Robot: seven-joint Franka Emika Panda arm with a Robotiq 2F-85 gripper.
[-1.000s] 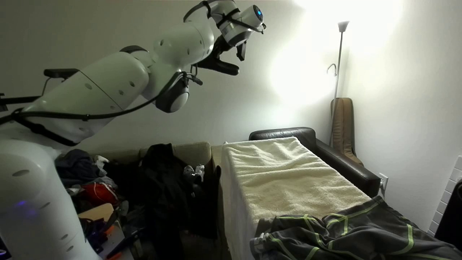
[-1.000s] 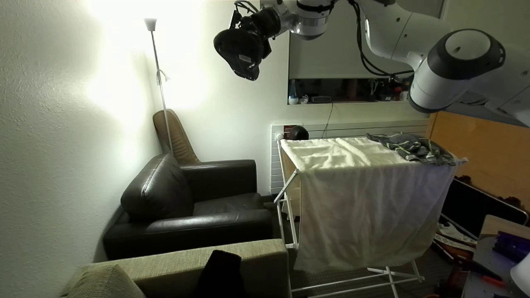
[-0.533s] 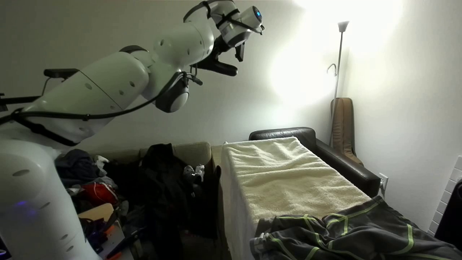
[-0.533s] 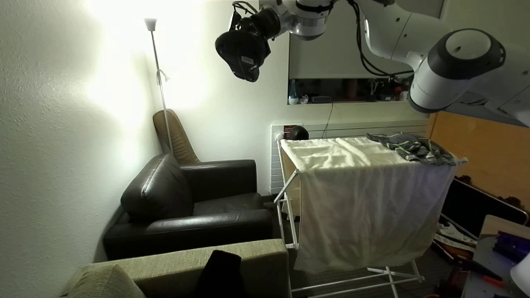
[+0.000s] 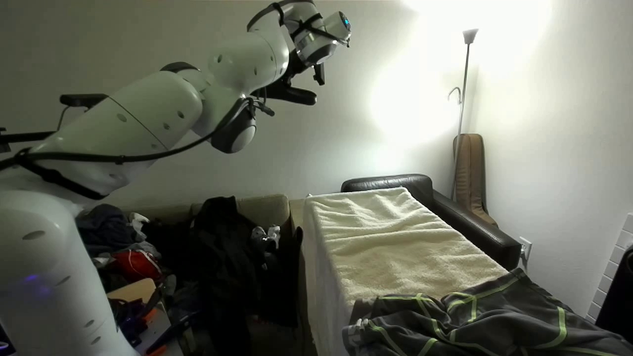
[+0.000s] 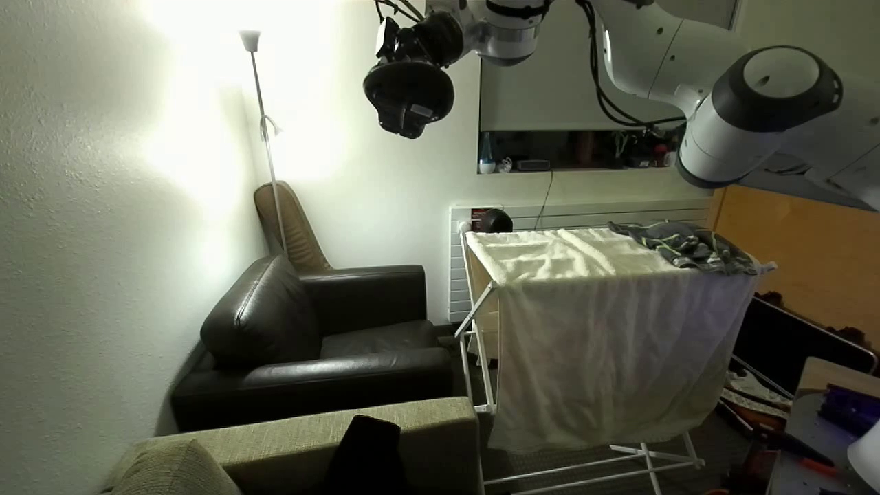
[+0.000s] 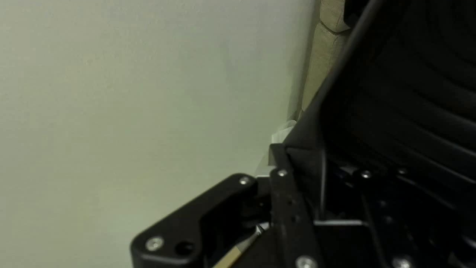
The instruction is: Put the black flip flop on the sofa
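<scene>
The flip flop [image 6: 409, 93] hung high, well apart from the sofa [image 6: 295, 436], pinched in my gripper [image 7: 320, 175] as far as the dark wrist view showed, so I counted the pick-up done and the lowering and release remaining.

Walls [image 6: 385, 199]: pale, plain, behind the gripper [image 6: 407, 60] in both exterior views. Floor lamp [image 6: 265, 141]: one, slender, in the corner beyond the gripper; strong white glow on both adjoining walls. Armchair [image 6: 385, 375]: one, dark leather, lower than the gripper. Drying rack [image 6: 487, 409]: one, white, likewise below gripper height, draped with cream cloth [image 6: 605, 357]. Window [image 6: 536, 141]: one, farther back than the gripper; grey blind [image 6: 536, 96] mostly lowered. Floor [image 6: 570, 457]: dark, far beneath the gripper.
</scene>
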